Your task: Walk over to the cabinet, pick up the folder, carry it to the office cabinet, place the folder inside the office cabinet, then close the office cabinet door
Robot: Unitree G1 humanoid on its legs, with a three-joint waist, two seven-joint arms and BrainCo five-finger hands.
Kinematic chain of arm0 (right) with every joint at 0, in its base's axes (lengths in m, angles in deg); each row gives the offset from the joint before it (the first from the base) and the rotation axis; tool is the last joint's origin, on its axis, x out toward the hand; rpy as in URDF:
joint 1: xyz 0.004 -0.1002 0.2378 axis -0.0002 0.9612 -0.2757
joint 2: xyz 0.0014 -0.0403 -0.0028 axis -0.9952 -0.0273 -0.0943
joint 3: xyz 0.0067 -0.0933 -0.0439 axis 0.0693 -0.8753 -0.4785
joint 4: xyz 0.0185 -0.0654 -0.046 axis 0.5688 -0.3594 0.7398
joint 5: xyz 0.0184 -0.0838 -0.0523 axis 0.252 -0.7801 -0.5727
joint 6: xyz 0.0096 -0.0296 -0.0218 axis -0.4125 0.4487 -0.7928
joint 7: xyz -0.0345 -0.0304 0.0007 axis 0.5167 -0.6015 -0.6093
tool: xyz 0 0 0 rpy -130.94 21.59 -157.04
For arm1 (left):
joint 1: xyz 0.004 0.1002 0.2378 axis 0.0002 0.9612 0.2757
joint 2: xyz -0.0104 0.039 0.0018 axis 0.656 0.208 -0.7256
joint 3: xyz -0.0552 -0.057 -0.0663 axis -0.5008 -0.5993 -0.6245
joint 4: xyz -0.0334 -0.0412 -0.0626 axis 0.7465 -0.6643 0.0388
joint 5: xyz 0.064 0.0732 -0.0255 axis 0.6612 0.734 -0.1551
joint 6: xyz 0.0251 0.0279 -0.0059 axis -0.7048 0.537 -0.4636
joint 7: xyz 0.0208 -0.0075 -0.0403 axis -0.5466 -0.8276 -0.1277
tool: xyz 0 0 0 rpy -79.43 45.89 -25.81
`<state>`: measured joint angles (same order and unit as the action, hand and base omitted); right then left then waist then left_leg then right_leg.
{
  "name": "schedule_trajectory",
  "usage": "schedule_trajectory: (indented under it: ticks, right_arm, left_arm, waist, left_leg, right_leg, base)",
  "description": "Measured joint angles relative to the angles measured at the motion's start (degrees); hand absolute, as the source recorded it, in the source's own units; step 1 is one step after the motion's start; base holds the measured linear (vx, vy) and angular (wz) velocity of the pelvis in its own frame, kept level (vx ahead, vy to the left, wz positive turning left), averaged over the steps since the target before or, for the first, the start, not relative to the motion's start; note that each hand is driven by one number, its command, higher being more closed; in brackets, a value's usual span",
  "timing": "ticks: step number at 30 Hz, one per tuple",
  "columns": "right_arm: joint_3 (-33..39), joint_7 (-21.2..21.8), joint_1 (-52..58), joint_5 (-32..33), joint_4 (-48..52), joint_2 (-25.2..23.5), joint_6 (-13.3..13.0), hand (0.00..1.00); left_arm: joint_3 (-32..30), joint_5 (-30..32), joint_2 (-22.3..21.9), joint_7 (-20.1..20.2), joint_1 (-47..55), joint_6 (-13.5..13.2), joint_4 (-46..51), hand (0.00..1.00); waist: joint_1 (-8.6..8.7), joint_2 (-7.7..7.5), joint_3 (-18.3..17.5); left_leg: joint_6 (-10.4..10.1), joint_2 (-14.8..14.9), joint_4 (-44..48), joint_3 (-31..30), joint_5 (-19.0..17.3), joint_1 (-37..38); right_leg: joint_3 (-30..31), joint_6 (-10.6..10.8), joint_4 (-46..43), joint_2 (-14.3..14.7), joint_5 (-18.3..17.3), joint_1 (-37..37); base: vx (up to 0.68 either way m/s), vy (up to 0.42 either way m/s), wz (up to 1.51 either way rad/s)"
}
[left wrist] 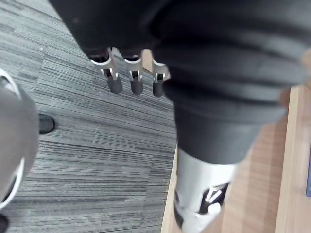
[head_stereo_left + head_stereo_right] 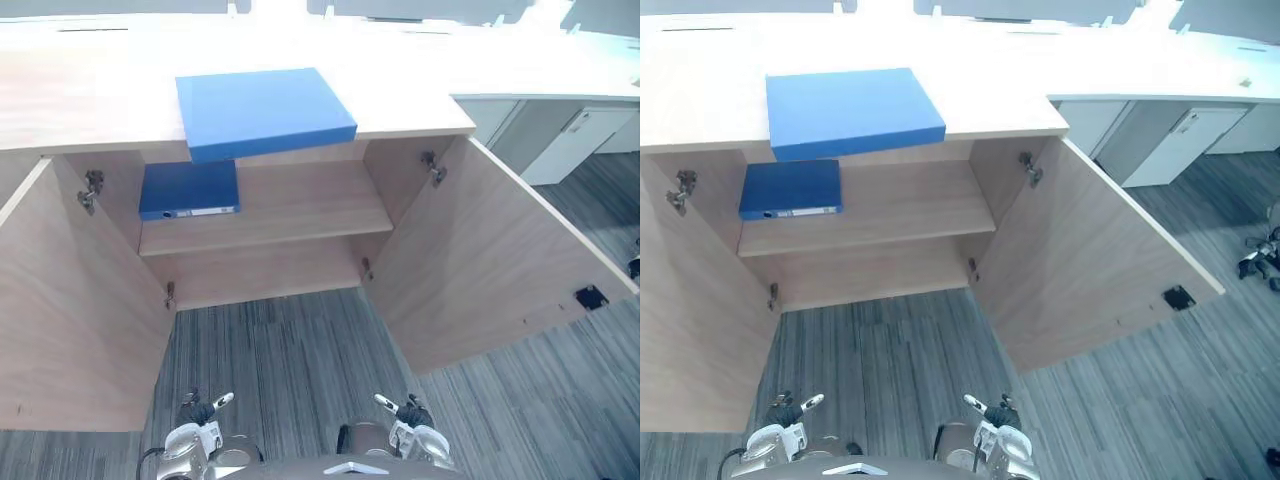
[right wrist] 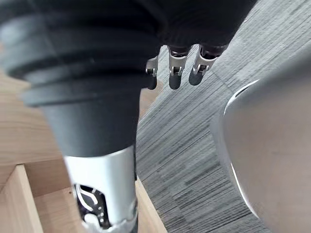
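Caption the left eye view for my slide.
Open cabinet: blue folder on top, darker binder on its shelf; left hand and right hand low, open.

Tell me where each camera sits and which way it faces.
Left eye view: on the head, looking down at the open cabinet and blue folder on top; left robot hand and right robot hand hang low.
Right eye view: beside it, same scene.
Left wrist view: along the left robot hand, down at carpet.
Right wrist view: along the right robot hand, also carpet.
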<state>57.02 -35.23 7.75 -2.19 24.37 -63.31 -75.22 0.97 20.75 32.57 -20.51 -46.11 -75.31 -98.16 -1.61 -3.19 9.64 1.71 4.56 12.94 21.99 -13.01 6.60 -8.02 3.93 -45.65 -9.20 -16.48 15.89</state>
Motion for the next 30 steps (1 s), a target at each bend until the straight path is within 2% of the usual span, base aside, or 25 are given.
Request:
schedule_trajectory:
  ticks: [2,3,4,5,6,8,10,11,12,14,18,19,20,21,23,25,27,30]
  right_arm:
    - [-0.01,0.0,-0.06,0.01,0.05,0.15,-0.06,0.0]
    - [0.01,-0.01,-0.03,0.02,-0.04,0.45,-0.05,0.0]
    - [0.0,0.0,0.1,0.0,-0.08,0.47,0.0,0.0]
    - [0.09,-0.01,0.65,0.04,-0.24,0.45,0.08,0.0]
    - [0.07,0.0,1.14,0.0,-0.46,2.11,0.11,0.0]
    - [0.7,-0.03,2.1,0.02,-0.49,3.36,0.06,0.0]
    - [0.95,-0.03,2.05,0.05,-0.68,3.61,0.09,0.0]
    - [0.5,-0.03,2.37,0.09,-0.7,3.59,0.14,0.0]
    - [0.02,-0.03,2.5,0.16,-0.76,3.67,0.12,0.0]
    - [0.03,-0.03,2.57,0.56,-1.45,3.67,0.16,0.0]
    - [0.07,-0.05,2.56,0.79,-2.19,3.65,0.2,0.0]
    - [0.22,-0.09,2.49,0.79,-2.43,3.31,0.29,0.0]
    - [0.2,-0.08,2.49,0.81,-2.4,3.08,0.38,0.0]
    - [0.25,-0.06,2.92,0.78,-2.31,2.3,0.32,0.0]
    - [0.41,-0.06,3.32,0.74,-2.37,1.2,0.32,0.0]
    - [0.44,-0.04,3.88,0.65,-2.36,0.83,0.3,0.0]
    - [0.45,-0.02,4.12,0.52,-2.36,0.78,0.23,0.0]
    - [0.48,-0.01,4.31,0.48,-2.44,0.81,0.21,0.0]
  left_arm:
    - [0.01,0.01,-0.39,-0.03,-0.38,-0.02,-0.08,0.0]
    - [-0.07,0.01,-0.87,-0.03,-0.11,-0.04,-0.24,0.0]
    - [-0.13,0.01,-0.92,-0.01,-0.19,-0.04,-0.23,0.0]
    - [-0.79,0.02,-1.37,0.0,-0.43,-0.07,-0.58,0.0]
    - [-2.01,0.04,-3.19,0.0,-0.57,-0.05,-1.64,0.0]
    - [-2.39,0.1,-5.47,0.03,-0.47,-0.09,-1.77,0.0]
    - [-2.42,0.14,-5.37,0.27,-0.87,-0.04,-2.15,0.0]
    - [-2.97,0.14,-5.35,0.19,-1.18,-0.03,-1.6,0.0]
    - [-3.31,0.14,-5.4,0.24,-1.21,-0.18,-0.88,0.0]
    - [-3.34,0.14,-5.51,0.18,-1.37,-0.37,-0.88,0.0]
    - [-3.27,0.25,-5.49,0.21,-1.86,-0.43,-0.86,0.0]
    - [-3.33,0.65,-5.21,0.21,-2.17,-0.38,-1.09,0.0]
    - [-3.34,0.65,-5.07,0.21,-2.19,-0.42,-1.08,0.0]
    - [-3.21,0.66,-4.59,0.18,-1.91,-0.48,-1.06,0.0]
    - [-3.13,0.76,-4.1,0.21,-2.14,-0.45,-1.07,0.0]
    - [-2.32,0.83,-3.69,0.23,-1.86,-0.36,-1.36,0.0]
    - [-1.56,1.61,-3.67,0.33,-1.65,-0.33,-1.56,0.0]
    - [0.32,2.12,-3.33,0.5,-1.26,-0.34,-1.56,0.0]
  waist:
    - [0.35,0.39,-0.11]
    - [0.41,0.83,-0.14]
    - [0.41,0.67,-0.22]
    - [0.8,0.08,-0.59]
    - [0.84,2.94,-1.39]
    - [1.23,5.05,-1.98]
    - [1.59,5.56,-1.84]
    - [1.51,5.3,-1.71]
    - [0.71,5.22,-1.68]
    - [0.25,5.03,-1.76]
    - [0.03,4.72,-1.84]
    - [-0.22,4.33,-1.97]
    - [-0.3,4.12,-2.24]
    - [-0.06,2.73,-3.12]
    - [0.02,1.65,-3.44]
    - [-0.1,1.18,-3.83]
    - [0.0,1.52,-3.91]
    - [0.02,1.28,-4.56]
  left_leg:
    - [-0.84,0.21,-2.0,-0.38,0.11,2.12]
    - [-2.22,0.31,-2.84,-1.44,-0.32,3.11]
    - [-2.97,-0.09,-3.2,-1.99,-0.49,3.61]
    - [-4.58,-0.55,-3.34,-3.98,-1.45,4.59]
    - [-5.29,1.3,-3.13,-5.2,-1.74,5.24]
    - [-5.42,3.03,-1.36,-6.81,-1.76,5.46]
    - [-5.69,5.39,7.53,-8.2,-1.52,2.33]
    - [-6.38,7.72,18.21,-8.99,-1.3,-2.14]
    - [-6.64,9.82,26.49,-8.47,-1.81,-5.79]
    - [-5.92,11.2,27.31,-5.84,-2.24,-7.6]
    - [-5.56,10.02,13.45,-4.35,-1.68,-8.82]
    - [-5.95,7.97,5.63,-5.01,3.54,-8.05]
    - [-5.78,7.62,5.1,-4.82,3.83,-7.66]
    - [-5.26,5.95,2.59,-4.6,4.52,-6.66]
    - [-4.94,4.92,1.14,-3.79,4.72,-5.97]
    - [-4.29,3.44,-1.91,-2.35,5.17,-2.93]
    - [-4.01,2.48,-4.14,-1.68,5.7,-0.94]
    - [-3.96,1.71,-6.62,-1.5,7.0,-0.32]
  right_leg:
    - [-0.79,-1.13,9.5,1.61,1.09,1.43]
    - [-0.34,-1.97,17.49,2.79,4.51,1.16]
    - [0.02,-2.44,21.35,2.94,7.35,0.88]
    - [1.13,-2.62,23.2,3.0,13.73,0.06]
    - [-0.49,-2.88,21.22,3.6,11.59,-0.68]
    - [-3.15,-3.44,20.49,4.15,8.31,-2.42]
    - [-5.03,-3.99,21.09,4.56,6.43,-5.64]
    - [-5.84,-4.28,22.37,5.1,5.58,-8.06]
    - [-6.0,-4.61,23.55,5.84,5.32,-9.88]
    - [-6.28,-4.73,25.56,6.2,5.46,-12.45]
    - [-5.02,-3.79,27.78,6.02,5.81,-14.86]
    - [-3.39,-2.21,27.52,5.59,5.61,-14.68]
    - [-2.91,-1.97,27.63,5.37,5.77,-14.64]
    - [-1.94,-0.91,29.57,4.99,6.58,-14.91]
    - [-1.55,-0.41,32.63,4.36,8.26,-16.08]
    - [-0.34,0.11,35.98,3.76,9.8,-18.52]
    - [0.06,0.49,37.46,3.41,10.34,-19.91]
    - [0.59,0.56,38.73,3.48,11.11,-19.84]
  base:
    - [0.32,-0.108,0.29]
    - [0.25,-0.128,0.31]
    - [0.33,-0.186,0.55]
    - [0.41,-0.258,0.6]
    - [0.41,-0.263,0.61]
    - [0.37,-0.253,0.61]
    - [0.27,-0.247,0.6]
    - [0.18,-0.2,0.25]
    - [0.17,-0.168,0.07]
    - [0.16,-0.061,-0.17]
    - [0.17,0.087,-0.2]
    - [0.15,0.169,-0.27]
    - [0.15,0.145,-0.23]
    - [0.12,0.099,-0.09]
    - [0.12,0.154,-0.14]
    - [0.08,0.149,-0.21]
    - [0.03,0.075,-0.11]
    - [0.0,0.024,-0.05]
